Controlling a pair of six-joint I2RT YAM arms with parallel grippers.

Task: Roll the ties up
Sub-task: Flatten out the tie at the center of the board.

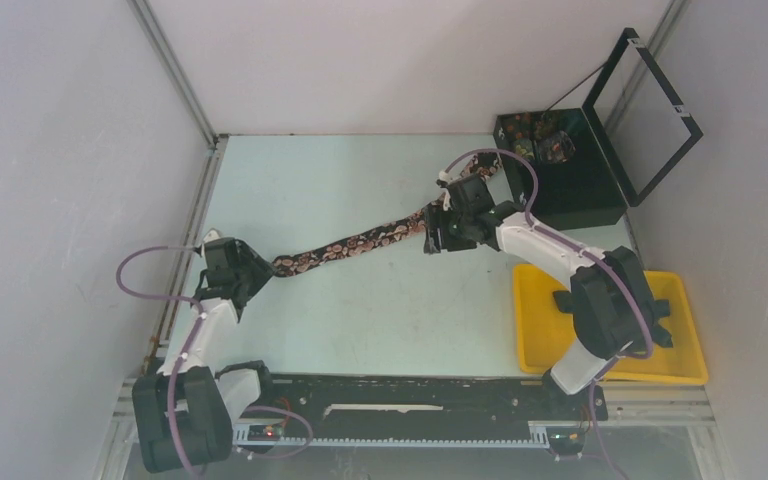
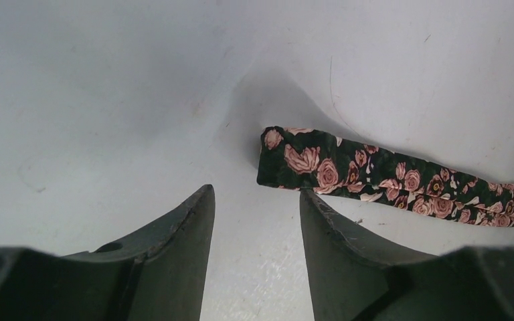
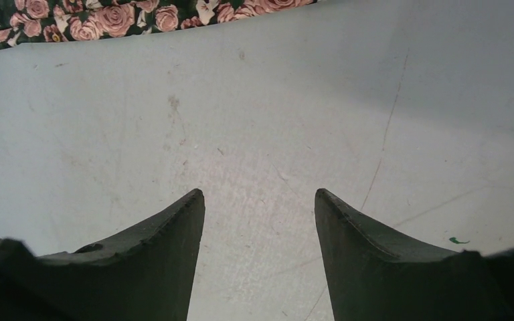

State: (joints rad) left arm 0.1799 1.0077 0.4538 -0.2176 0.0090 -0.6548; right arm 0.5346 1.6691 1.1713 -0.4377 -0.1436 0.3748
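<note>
flat rose-print fabric tie (image 1: 350, 243) on smooth pale table (image 1: 360, 320), both jaws parted, empty

White arms (image 1: 535, 240), black joints (image 1: 610, 300), purple cables (image 1: 121, 274)

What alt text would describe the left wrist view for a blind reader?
The end of a black tie with pink roses lies flat on the pale table, just beyond the open left gripper, whose dark fingers hold nothing.
</note>
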